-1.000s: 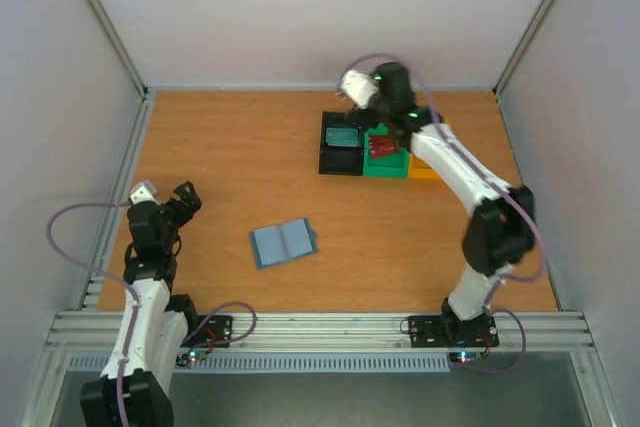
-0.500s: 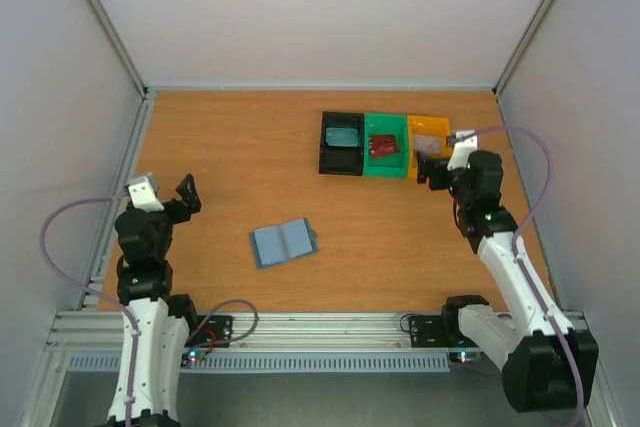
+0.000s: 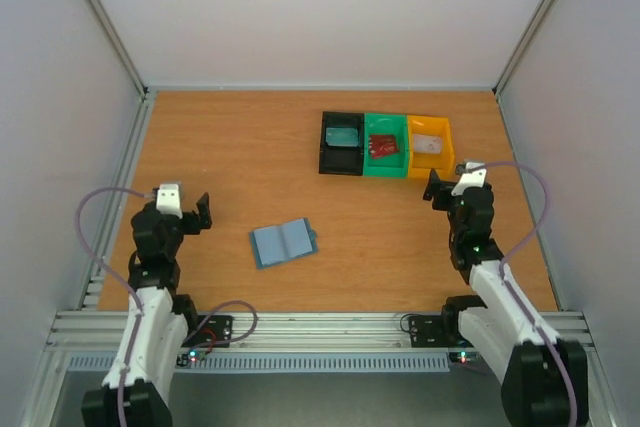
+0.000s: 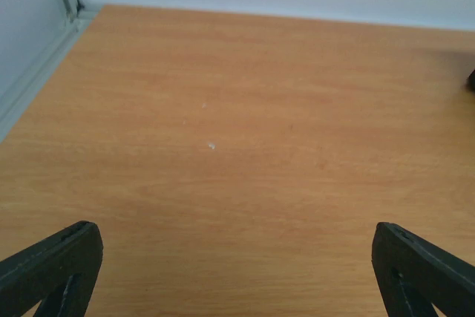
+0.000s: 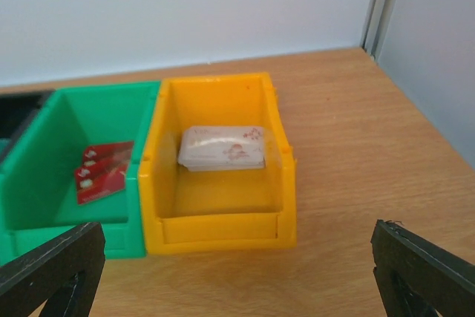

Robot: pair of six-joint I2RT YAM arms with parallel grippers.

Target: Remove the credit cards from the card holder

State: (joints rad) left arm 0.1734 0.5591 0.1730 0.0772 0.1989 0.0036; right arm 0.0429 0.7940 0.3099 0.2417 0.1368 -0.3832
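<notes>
The blue-grey card holder [image 3: 284,242] lies open and flat on the table in the top view, between the two arms. Red credit cards [image 3: 383,145] lie in the green bin [image 3: 385,173]; they also show in the right wrist view [image 5: 102,170]. Pale cards [image 5: 223,148] lie in the yellow bin [image 5: 223,229]. A teal card [image 3: 342,136] lies in the black bin [image 3: 340,163]. My left gripper [image 3: 200,213] is open and empty, left of the holder. My right gripper [image 3: 447,185] is open and empty, just in front of the yellow bin.
The three bins stand side by side at the back right of the wooden table [image 3: 240,147]. Metal frame posts and grey walls close in the left [image 3: 120,177] and right sides. The left wrist view shows only bare wood [image 4: 237,146].
My right arm has drawn back from above the bins to above the table in front of the yellow bin. My left gripper has moved slightly right. The holder has not moved.
</notes>
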